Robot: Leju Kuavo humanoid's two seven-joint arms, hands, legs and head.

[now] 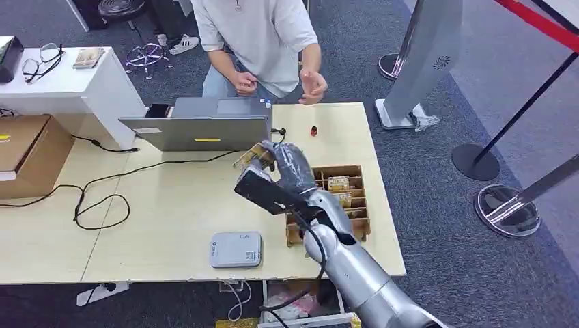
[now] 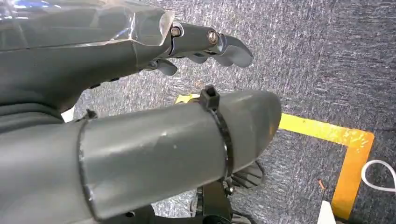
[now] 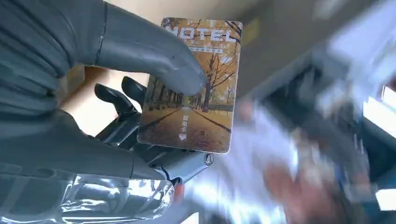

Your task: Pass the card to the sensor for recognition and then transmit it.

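1. The right hand (image 1: 287, 167) pinches one card (image 3: 194, 84) between thumb and fingers, raised over the middle of the tabletop (image 1: 171, 205), close in front of the laptop (image 1: 205, 126).
2. The sensor (image 1: 235, 249), a small grey pad, lies flat near the front edge of the tabletop, nearer the robot than the hand and a little to its left. By my reckoning the card must come back and down to reach it.
3. The card's long axis runs across the thumb and fingers, printed face toward the wrist camera.
4. The right hand is the nearer one; the left hand (image 2: 140, 93) hangs over carpet, fingers open with nothing seen in them.
5. Count: one card held, one sensor, one laptop, one tray (image 1: 358, 205) of further cards right of the hand, one person (image 1: 259, 34) across the tabletop with both hands empty.
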